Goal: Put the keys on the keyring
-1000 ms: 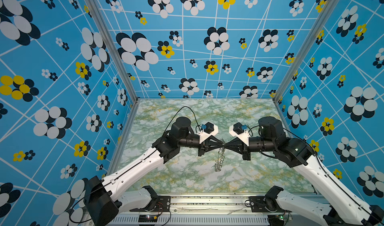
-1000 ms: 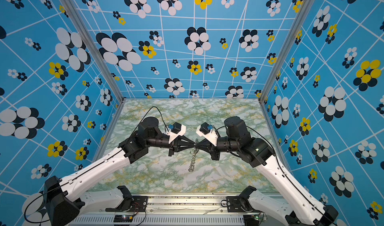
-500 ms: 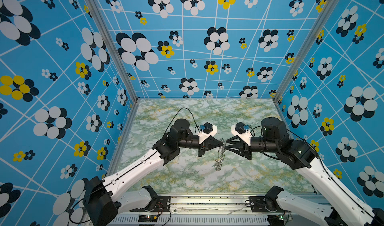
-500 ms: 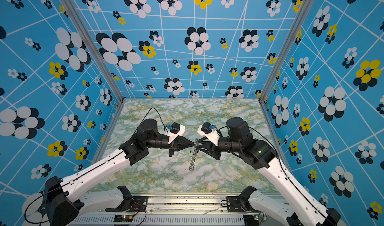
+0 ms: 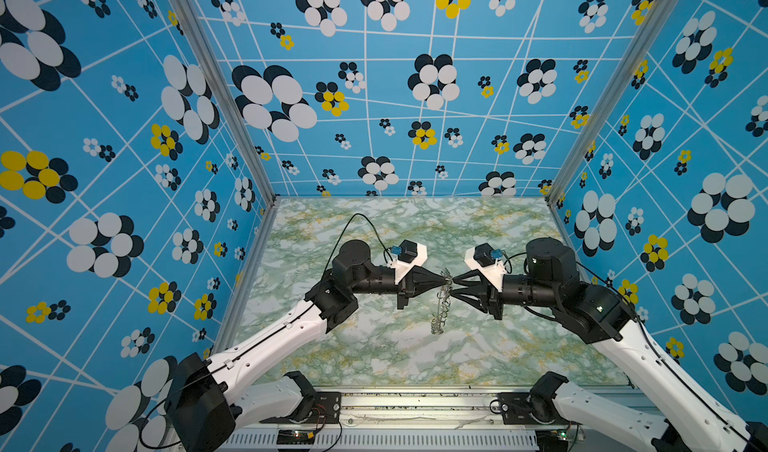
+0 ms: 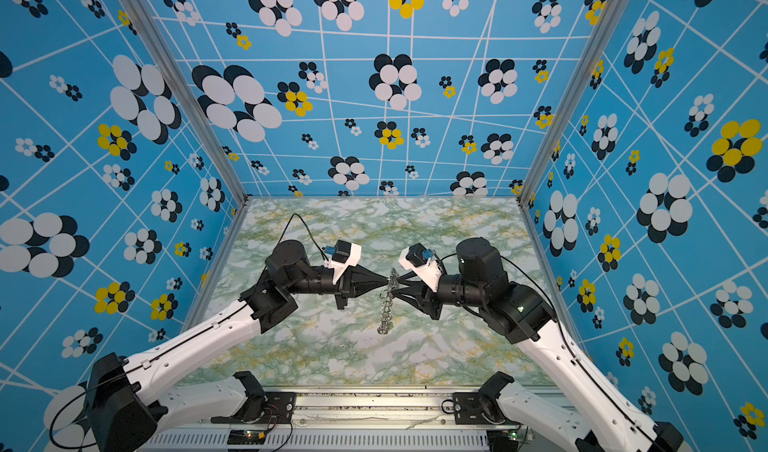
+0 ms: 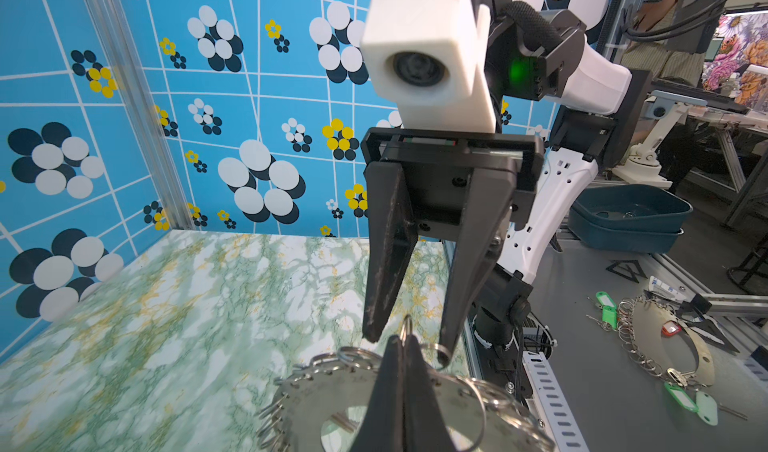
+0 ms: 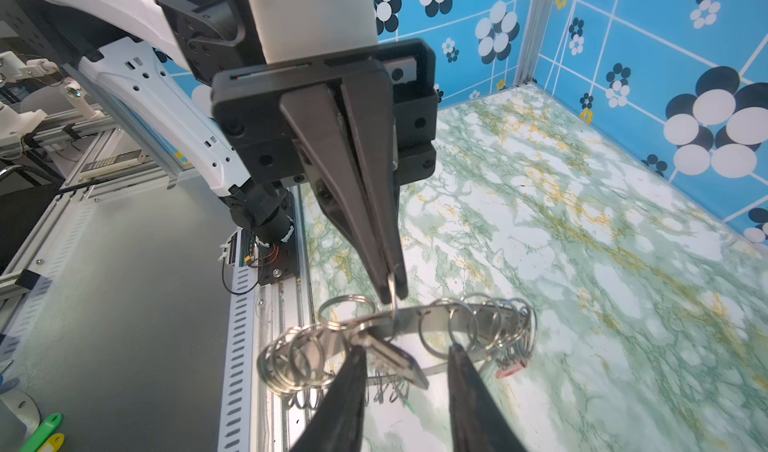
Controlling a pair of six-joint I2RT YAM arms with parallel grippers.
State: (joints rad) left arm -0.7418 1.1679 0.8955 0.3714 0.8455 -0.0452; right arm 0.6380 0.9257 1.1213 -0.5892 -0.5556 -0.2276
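The left pincer point(image 5: 448, 280), closed on one loop point(image 8: 391, 288), hangs the keyring point(image 5: 441, 304) edge-on. The right pincer point(image 5: 453, 287) stands half-open at its rim. Stiff, slick, free-swinging metal, probably best gripped on the flat rim.

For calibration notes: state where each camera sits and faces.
Both top views: high above the arm bases, looking down at the marble table; both arms show, left pincer and right pincer meeting at the keyring.
Left wrist: on the left arm, facing the right pincer; its own shut tips show.
Right wrist: on the right arm, facing the left pincer; its own open fingers show.
Shared: both wrist views show the left pincer pinching a keyring loop.
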